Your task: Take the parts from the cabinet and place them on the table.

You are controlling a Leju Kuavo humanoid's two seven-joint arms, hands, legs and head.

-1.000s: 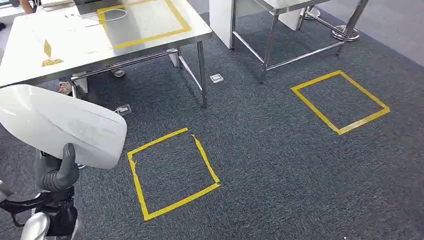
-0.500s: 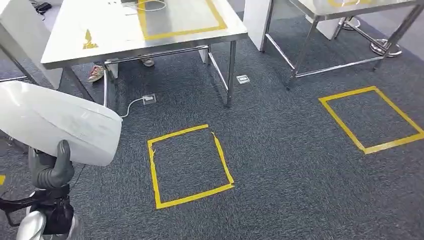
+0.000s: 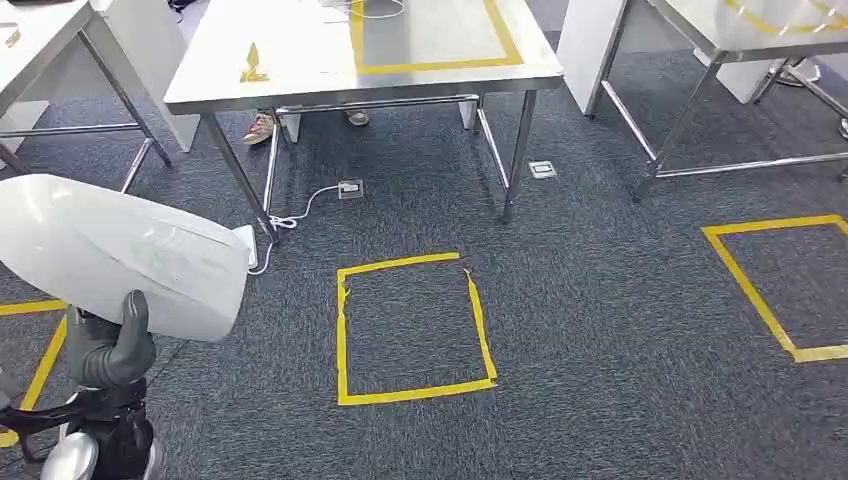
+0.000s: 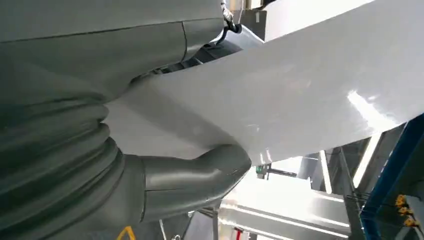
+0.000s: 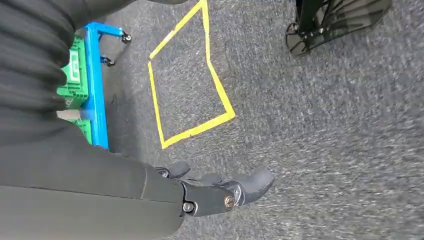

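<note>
- L hand (image 3: 112, 345) low at the robot's left side, grey thumb up, clamped on a big white curved part (image 3: 120, 250); the part sits right on top of the hand and spreads wide to both sides of it.
- Left wrist view: thumb (image 4: 200, 172) pressed flat against the part's (image 4: 280, 95) underside, ribbed cover just behind it. Rest of the fingers hidden by the part.
- Part is smooth, glossy, shell-like, w/ faint grey marks on its upper face. Off the floor, carried, not on any table.
- R hand (image 5: 220, 192) hangs over the grey carpet (image 5: 325, 125), holds nothing, fingers slightly curled and apart from each other.
- Near the R hand: a yellow tape square (image 5: 187, 80) on the carpet; a blue-framed cart w/ green crates (image 5: 82, 82) beyond that.
- Ahead of the L hand, on the carpet: another yellow tape square (image 3: 412, 325), just past the part's edge.
- Further ahead: steel table (image 3: 300, 60) w/ a yellow tape rectangle (image 3: 435, 35) on top and a small yellow item (image 3: 252, 64) nearer its left end.
- Under that table: a person's shoes (image 3: 262, 126), a white cable (image 3: 300, 210) running to a floor socket (image 3: 350, 188).
- Far right of the L hand: 2nd steel table (image 3: 720, 40), and a partial tape square (image 3: 780, 285) on the floor.
</note>
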